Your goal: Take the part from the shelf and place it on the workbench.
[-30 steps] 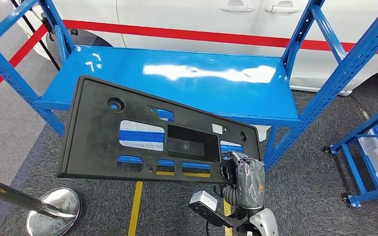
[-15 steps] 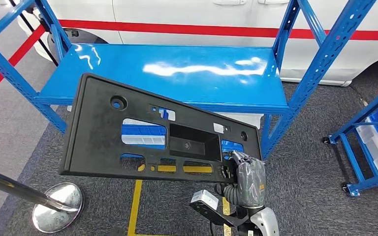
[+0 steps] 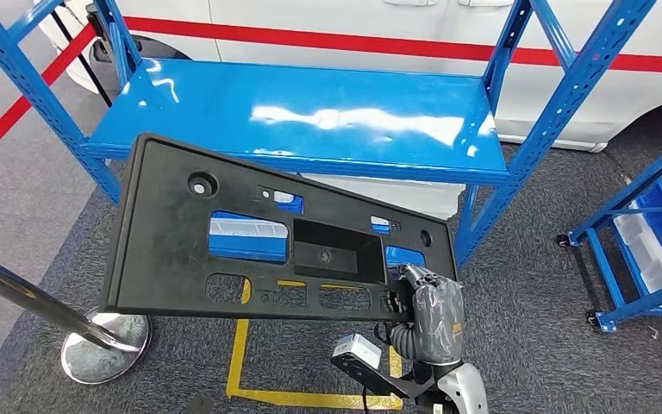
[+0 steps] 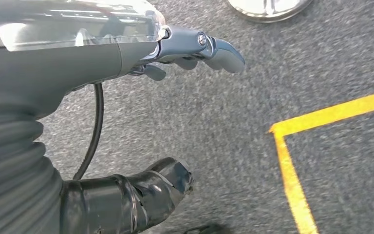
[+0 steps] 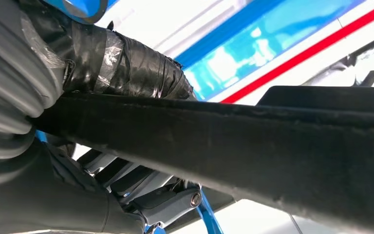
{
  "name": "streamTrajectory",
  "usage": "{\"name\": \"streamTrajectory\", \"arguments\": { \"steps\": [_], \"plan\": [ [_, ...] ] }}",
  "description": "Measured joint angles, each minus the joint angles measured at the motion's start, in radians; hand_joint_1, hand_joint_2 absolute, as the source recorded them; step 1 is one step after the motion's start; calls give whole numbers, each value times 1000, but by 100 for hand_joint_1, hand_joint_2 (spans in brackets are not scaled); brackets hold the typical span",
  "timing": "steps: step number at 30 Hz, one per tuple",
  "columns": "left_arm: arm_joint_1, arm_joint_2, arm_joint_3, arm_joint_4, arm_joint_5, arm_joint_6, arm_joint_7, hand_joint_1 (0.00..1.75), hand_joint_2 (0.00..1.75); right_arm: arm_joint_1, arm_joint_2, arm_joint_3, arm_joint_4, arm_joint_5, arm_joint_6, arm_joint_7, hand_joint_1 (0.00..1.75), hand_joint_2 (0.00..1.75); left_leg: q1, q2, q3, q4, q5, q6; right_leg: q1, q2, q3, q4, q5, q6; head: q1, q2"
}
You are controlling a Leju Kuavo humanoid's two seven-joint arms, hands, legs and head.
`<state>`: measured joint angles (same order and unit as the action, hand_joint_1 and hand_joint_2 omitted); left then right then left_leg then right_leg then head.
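Part (image 3: 224, 237) in transit — a long black plastic panel held clear of the blue shelf (image 3: 310, 108), its long axis running crosswise in front of the robot and stretching far to the left of its one support. The right hand (image 3: 427, 306) grips the panel's near right corner, thumb over the edge and fingers (image 5: 146, 187) underneath. The left hand (image 4: 190, 48) hangs over grey carpet, fingers loosely extended, holding nothing. No table is seen; setting the panel down there likely calls for a turn away from the shelf.
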<state>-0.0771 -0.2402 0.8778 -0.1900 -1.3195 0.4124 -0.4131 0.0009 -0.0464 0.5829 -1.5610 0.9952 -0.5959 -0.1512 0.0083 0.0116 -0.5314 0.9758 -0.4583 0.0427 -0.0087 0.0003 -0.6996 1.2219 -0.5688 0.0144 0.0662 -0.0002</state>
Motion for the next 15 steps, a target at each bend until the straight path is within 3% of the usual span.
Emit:
{"name": "streamTrajectory", "arguments": {
  "steps": [1, 2, 3, 5, 7, 10, 12, 15],
  "plan": [
    [1, 0, 0, 0, 0, 0, 0, 0, 175, 0, 0, 0, 0, 0, 1, 0, 175, 175, 0, 0, -13, 4, 7, -1, -1, 0, -8, 50, -20, 3, 0, 0],
    [1, 0, 0, 0, 0, 0, 0, 0, 175, 1, 0, 0, 1, 0, 2, 0, 175, 175, 0, 0, -27, 9, 14, -2, -3, 0, -2, 74, -18, 5, 0, 0],
    [1, 0, 0, 0, 0, 0, 0, 0, 175, 0, 0, 0, 1, 0, 2, 0, 175, 175, 0, 0, -40, 16, 19, -3, -5, 0, 22, 60, 1, 6, 0, 0],
    [1, 0, 0, 0, 0, 0, 0, 0, 175, -1, 0, 0, 1, 0, 2, 0, 175, 175, 0, 0, -64, 32, 26, -9, -8, -1, 111, -57, 40, 4, 0, 0],
    [1, 0, 0, 0, -1, 0, 0, 0, 175, -1, 0, 0, 1, 0, 2, 0, 175, 175, -2, -1, -79, 46, 33, -18, -4, 0, 180, -163, 45, -5, -1, 0],
    [1, 0, 0, 0, -1, 0, 0, 0, 175, -1, 0, 0, 1, 0, 2, 0, 175, 175, -2, -2, -87, 48, 49, -39, 1, 0, 182, -191, 52, -24, -1, 0],
    [2, 0, 0, 0, -1, 0, 0, 0, 175, -2, 0, 0, 0, 0, 2, 0, 175, 175, 1, -5, -103, 72, 17, -50, -3, -3, 168, -198, 71, -42, -1, 0],
    [3, 0, 0, 0, -1, 0, 0, 0, 175, -2, 1, 0, 0, 0, 2, 0, 175, 175, 5, -6, -153, 228, -109, -61, -4, -6, 134, -199, 99, -55, -3, 0]
  ]
}}
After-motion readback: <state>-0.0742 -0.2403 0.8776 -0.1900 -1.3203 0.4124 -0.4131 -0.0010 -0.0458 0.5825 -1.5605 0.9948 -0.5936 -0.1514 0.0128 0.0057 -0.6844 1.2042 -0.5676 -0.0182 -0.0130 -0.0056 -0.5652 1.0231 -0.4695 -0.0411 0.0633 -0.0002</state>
